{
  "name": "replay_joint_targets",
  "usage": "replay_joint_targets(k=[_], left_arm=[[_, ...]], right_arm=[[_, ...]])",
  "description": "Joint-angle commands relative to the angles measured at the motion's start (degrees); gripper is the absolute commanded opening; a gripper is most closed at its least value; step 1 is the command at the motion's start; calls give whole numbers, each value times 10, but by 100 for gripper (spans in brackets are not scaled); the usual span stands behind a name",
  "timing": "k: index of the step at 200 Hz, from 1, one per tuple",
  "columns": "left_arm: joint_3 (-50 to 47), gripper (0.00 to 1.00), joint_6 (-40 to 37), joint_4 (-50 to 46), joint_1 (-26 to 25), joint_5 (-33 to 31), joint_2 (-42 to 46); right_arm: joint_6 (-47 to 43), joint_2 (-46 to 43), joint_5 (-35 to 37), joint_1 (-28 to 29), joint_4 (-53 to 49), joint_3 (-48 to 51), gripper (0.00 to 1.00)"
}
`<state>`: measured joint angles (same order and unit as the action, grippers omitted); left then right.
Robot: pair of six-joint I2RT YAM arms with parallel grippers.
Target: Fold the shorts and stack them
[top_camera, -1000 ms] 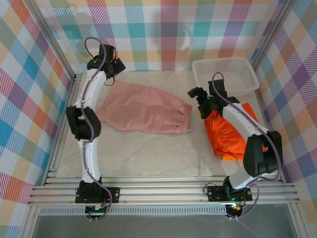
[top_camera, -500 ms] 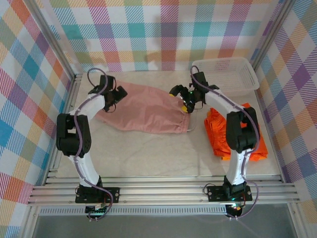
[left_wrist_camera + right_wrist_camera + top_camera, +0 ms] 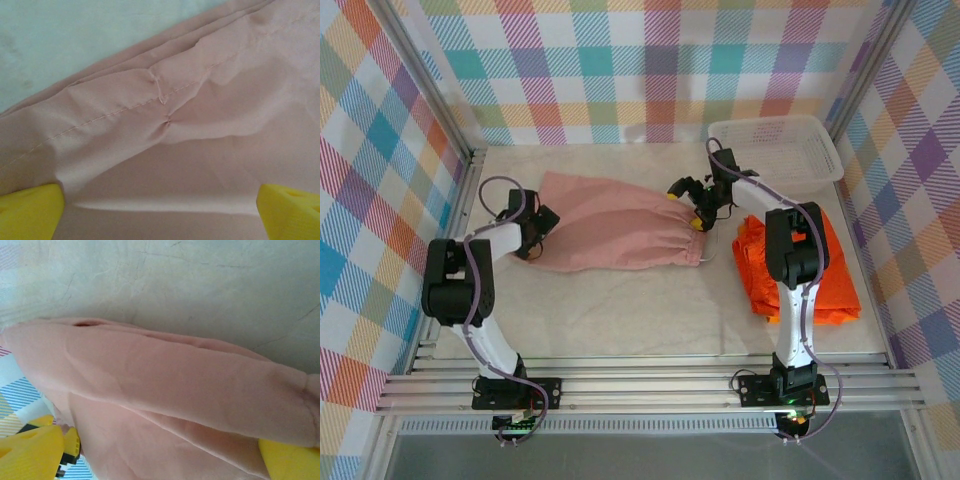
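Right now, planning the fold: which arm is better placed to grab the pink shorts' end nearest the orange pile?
Right. The right hand, open, sits at that end of the pink shorts, beside the orange shorts; the left hand is at the opposite end.

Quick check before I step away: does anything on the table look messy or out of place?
Nothing spilled or damaged. The pink shorts lie unfolded and wrinkled mid-table; the orange shorts sit in a rumpled pile on the right.
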<state>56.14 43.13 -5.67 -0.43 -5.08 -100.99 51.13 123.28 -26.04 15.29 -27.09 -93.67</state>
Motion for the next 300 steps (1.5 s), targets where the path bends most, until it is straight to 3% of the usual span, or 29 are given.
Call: replay_joint_targets(k=[1, 51, 78, 106, 133, 182, 300], left_arm=[[-65, 100, 32, -22, 5, -44, 39], [-199, 100, 62, -56, 4, -39, 196], [-164, 100, 22, -149, 4, -2, 286], [-105, 100, -20, -175, -1, 74, 326], [-103, 100, -21, -136, -23, 138, 330], [-182, 100, -4, -43, -52, 149, 306], [-330, 100, 7, 35, -70, 90, 269]], right_arm=[[-6, 18, -17, -2, -24, -2, 99], [-54, -77, -54, 30, -15, 91, 99], [-80, -141, -51, 45, -10, 104, 100], [-102, -160, -52, 73, 0, 63, 99], [-94, -101, -110, 108, 31, -12, 100], [-61, 65, -190, 141, 31, -174, 99], [-18, 244, -192, 122, 58, -283, 99]])
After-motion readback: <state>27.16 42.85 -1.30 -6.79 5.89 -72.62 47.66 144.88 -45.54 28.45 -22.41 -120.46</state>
